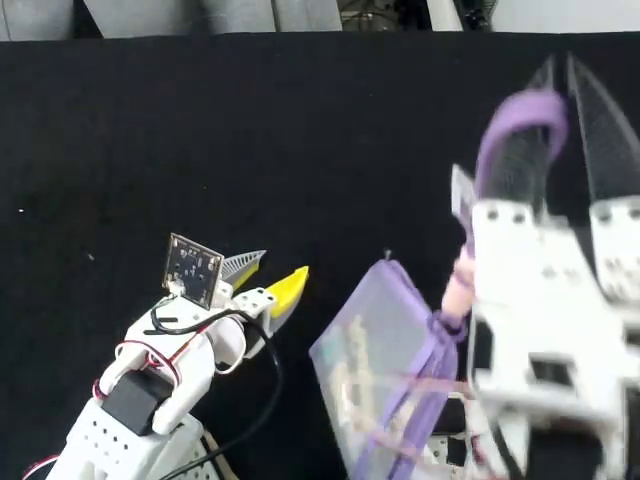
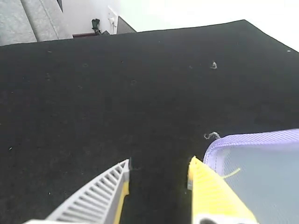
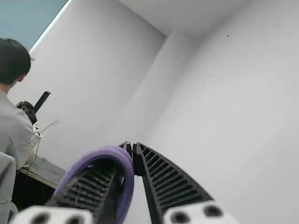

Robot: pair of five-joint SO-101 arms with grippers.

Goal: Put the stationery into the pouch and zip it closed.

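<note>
Your right pincer (image 1: 560, 65) is raised well above the tabletop (image 1: 200, 130). Its jaws are closed, tips meeting, on the purple loop (image 1: 520, 115), which wraps round one finger. The pouch (image 1: 375, 350) hangs tilted below that pincer. Pale shapes (image 1: 352, 368) show through its clear wall and may be the stationery, but you cannot be sure from here.

Your left pincer (image 1: 282, 263) is low over the tabletop with its jaws open and nothing between them. The pouch's purple-edged corner (image 2: 261, 172) is just beside its yellow finger (image 2: 210, 191), on the outer side and not in the gap.

The step in hand looks like steadying the pouch so the zip can be run. A pouch hanging from one loop will probably swing and twist when touched. Lower the right pincer first until the bottom edge rests on the tabletop and the cloth slackens a little.

Then bring the left pincer across so the trimmed edge sits between its fingers, and close on the trim rather than the slippery clear panel. The zip pull cannot be made out in these views, so find it before committing. Pull along the zip line, with the right pincer holding firmly against you.
</note>
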